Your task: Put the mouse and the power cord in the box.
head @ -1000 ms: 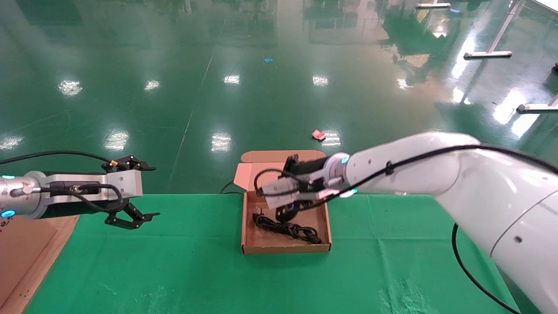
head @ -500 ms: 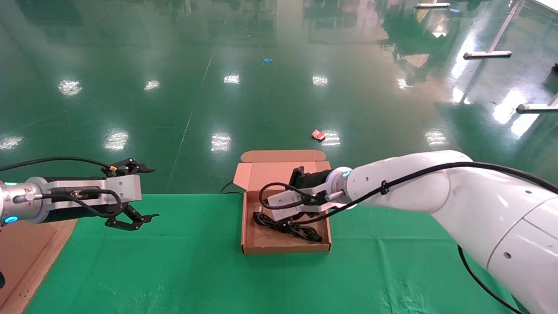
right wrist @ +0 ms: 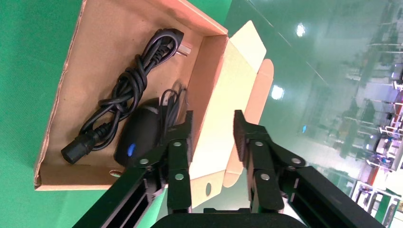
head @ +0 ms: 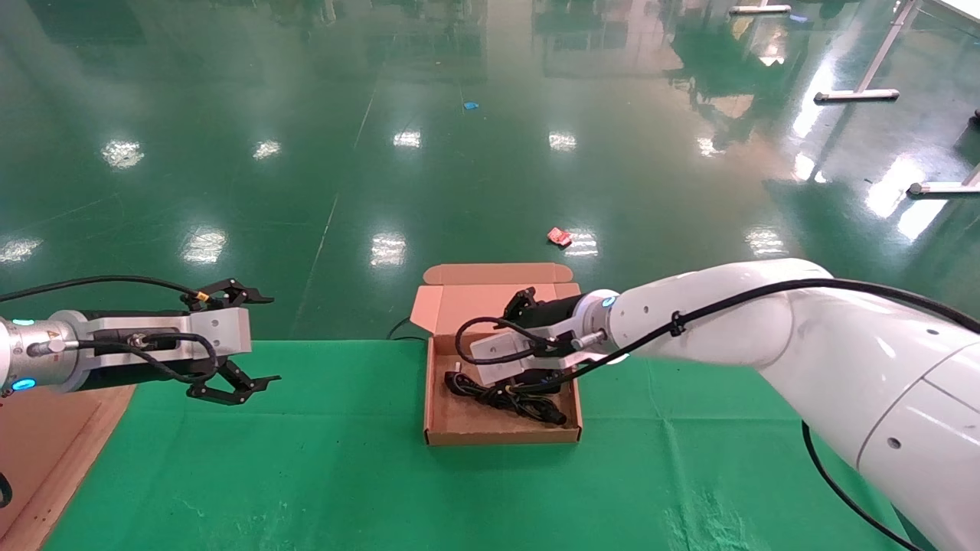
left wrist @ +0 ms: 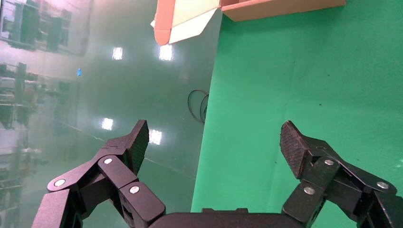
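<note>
The brown cardboard box point(head: 501, 437) stands open on the green table, its lid point(head: 490, 291) folded back. Inside lies the power cord point(head: 505, 399), a twisted black bundle point(right wrist: 126, 90). Beside the cord, by the back wall, the black mouse point(right wrist: 138, 137) shows a blue glint, its thin wire bunched next to it. In the head view my arm mostly hides the mouse. My right gripper point(head: 527, 306) hovers over the box's back edge, open point(right wrist: 212, 118) and holding nothing. One finger is above the mouse, the other over the lid point(right wrist: 223, 109). My left gripper point(head: 269, 335) is open at the table's left point(left wrist: 214, 137).
A brown board point(head: 46, 444) lies at the table's left corner. A thin cable loop point(head: 402, 330) hangs behind the table's back edge point(left wrist: 197, 107). A red scrap point(head: 560, 236) lies on the floor beyond. Green cloth point(head: 306, 459) stretches around the box.
My right gripper came down into the box with the mouse, let it go, and now stands open just above it. The left arm barely shifted.
</note>
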Robot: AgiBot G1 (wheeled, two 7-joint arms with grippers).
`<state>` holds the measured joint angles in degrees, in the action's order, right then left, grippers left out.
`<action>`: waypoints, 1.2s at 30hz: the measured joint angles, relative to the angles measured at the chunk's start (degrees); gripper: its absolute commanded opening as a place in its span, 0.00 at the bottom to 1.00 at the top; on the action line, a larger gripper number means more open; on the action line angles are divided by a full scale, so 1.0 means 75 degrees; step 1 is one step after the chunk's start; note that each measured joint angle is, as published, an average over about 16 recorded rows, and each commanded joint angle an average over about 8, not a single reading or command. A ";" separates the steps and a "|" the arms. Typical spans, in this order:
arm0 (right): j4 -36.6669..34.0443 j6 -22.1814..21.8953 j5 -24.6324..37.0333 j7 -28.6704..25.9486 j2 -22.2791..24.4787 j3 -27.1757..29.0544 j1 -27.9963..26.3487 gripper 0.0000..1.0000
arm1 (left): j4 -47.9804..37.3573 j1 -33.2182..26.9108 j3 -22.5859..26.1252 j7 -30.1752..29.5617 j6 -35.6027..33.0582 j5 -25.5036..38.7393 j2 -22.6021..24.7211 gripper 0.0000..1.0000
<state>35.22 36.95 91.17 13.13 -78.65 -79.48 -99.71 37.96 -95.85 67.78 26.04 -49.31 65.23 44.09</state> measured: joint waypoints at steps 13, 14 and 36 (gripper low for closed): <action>0.0018 0.0048 -0.0002 0.0014 0.0026 0.0042 -0.0007 1.00 | 0.0038 0.0007 -0.0006 -0.0032 0.0002 0.0021 0.0003 1.00; 0.0025 0.0059 -0.0011 0.0010 0.0035 0.0055 0.0000 1.00 | 0.0050 0.0018 -0.0022 -0.0045 -0.0010 0.0015 0.0001 1.00; 0.1348 0.1762 -0.1734 -0.0831 0.1541 0.2273 0.1337 1.00 | 0.1352 0.1276 -0.1922 -0.1391 -0.1347 -0.0847 -0.0332 1.00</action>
<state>45.32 50.16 78.17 6.90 -67.10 -62.43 -89.68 48.10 -86.28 53.36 15.61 -59.41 58.88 41.59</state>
